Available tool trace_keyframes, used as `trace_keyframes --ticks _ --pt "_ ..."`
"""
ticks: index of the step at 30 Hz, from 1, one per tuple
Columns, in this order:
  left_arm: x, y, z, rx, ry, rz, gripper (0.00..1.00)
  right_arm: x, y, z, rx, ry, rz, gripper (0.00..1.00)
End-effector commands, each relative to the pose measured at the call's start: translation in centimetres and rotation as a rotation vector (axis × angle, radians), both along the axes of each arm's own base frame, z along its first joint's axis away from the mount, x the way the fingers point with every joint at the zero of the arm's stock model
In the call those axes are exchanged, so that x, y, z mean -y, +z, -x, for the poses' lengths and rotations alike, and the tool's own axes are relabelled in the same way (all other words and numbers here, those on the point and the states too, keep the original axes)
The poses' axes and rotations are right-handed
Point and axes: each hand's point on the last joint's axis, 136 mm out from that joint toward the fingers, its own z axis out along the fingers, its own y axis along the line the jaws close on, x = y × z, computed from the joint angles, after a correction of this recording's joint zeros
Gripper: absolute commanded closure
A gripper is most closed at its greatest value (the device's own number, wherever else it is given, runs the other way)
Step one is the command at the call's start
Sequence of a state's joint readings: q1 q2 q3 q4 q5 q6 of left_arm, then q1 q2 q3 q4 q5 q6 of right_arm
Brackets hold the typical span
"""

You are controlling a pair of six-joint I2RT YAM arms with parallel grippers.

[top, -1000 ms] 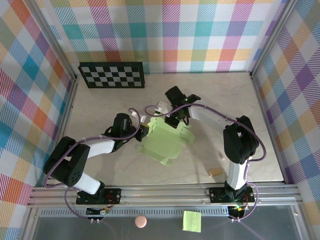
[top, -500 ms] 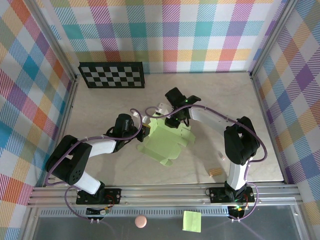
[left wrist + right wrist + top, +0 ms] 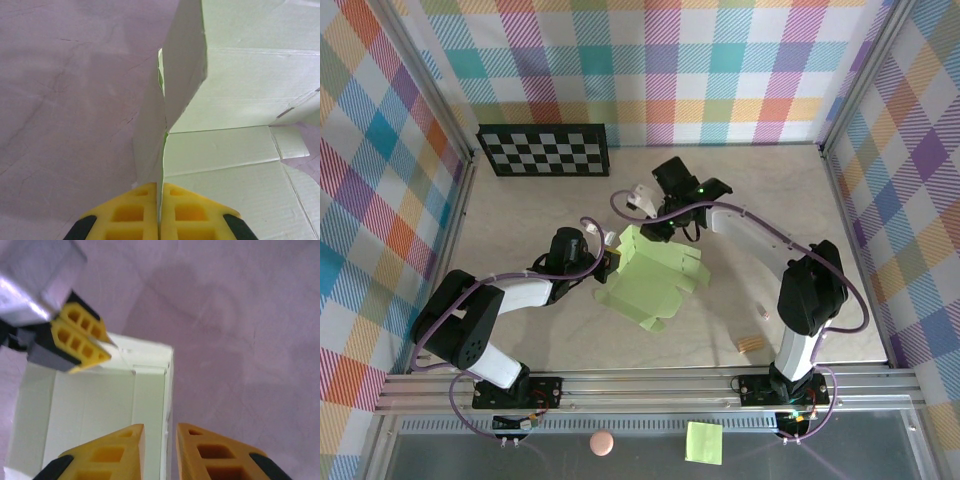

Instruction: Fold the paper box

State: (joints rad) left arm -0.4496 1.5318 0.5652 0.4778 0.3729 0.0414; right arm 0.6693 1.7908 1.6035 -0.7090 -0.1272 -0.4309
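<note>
The paper box [image 3: 655,285] lay in the middle of the desk [image 3: 520,215], between the two arms. It was not a real box yet. Most of the light green card lay flat. Only the side by the left arm and the far side stood up like little walls.

The left claw [image 3: 159,186] was pinched tight on the stood-up flap at its side. Its two yellow fingers [image 3: 132,212] were pressed together with the thin card between them. I think it held the flap so the wall would not flop back down, because thin card likes to spring flat again.

The right claw [image 3: 161,428] hung over the far corner of the box, pointing down. Its fingers were only a little bit apart, with a thin gap between them. The top edge of the card wall ran into that gap, but the fingers did not look like they were squeezing it. I think it was there so it could grab or push the next flap.

Both claws were close to the same corner. That made sense to me, because a corner needs two sides to meet. One claw could hold one side up while the other brought the next side over.

The folding looked only just begun. The flaps on the near side lay flat on the desk. The card bends easily, so a hard squeeze could crumple it.
</note>
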Motion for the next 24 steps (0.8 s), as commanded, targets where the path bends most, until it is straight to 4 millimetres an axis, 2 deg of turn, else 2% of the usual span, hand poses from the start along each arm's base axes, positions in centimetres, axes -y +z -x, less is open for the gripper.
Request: trace_keyframes --ticks 1,8,12,15,20,24 --pt "-0.2 -2.1 0.7 -0.070 0.006 -0.040 0.93 -2.5 1.2 -0.6 -0.052 -0.012 -0.086 0.76" --pt "-0.2 -2.1 0.7 -0.071 0.007 -0.041 0.94 -4.9 -0.1 -1.5 -0.079 0.002 -0.063 0.74" --pt "-0.1 -2.1 0.6 -0.071 0.006 -0.041 0.94 -5.4 -1.7 -1.8 -0.099 0.003 -0.017 0.68" --pt "-0.2 -2.2 0.6 -0.074 0.006 -0.043 0.94 -5.3 -2.5 -2.2 -0.106 -0.014 0.010 0.68" --pt "-0.1 -2.2 0.6 -0.074 0.008 -0.044 0.94 -4.7 -3.0 -1.9 -0.115 -0.011 0.047 0.73" --pt "-0.2 -2.2 0.6 -0.077 0.008 -0.046 0.94 -4.1 -2.6 -1.7 -0.103 -0.016 0.055 0.81"
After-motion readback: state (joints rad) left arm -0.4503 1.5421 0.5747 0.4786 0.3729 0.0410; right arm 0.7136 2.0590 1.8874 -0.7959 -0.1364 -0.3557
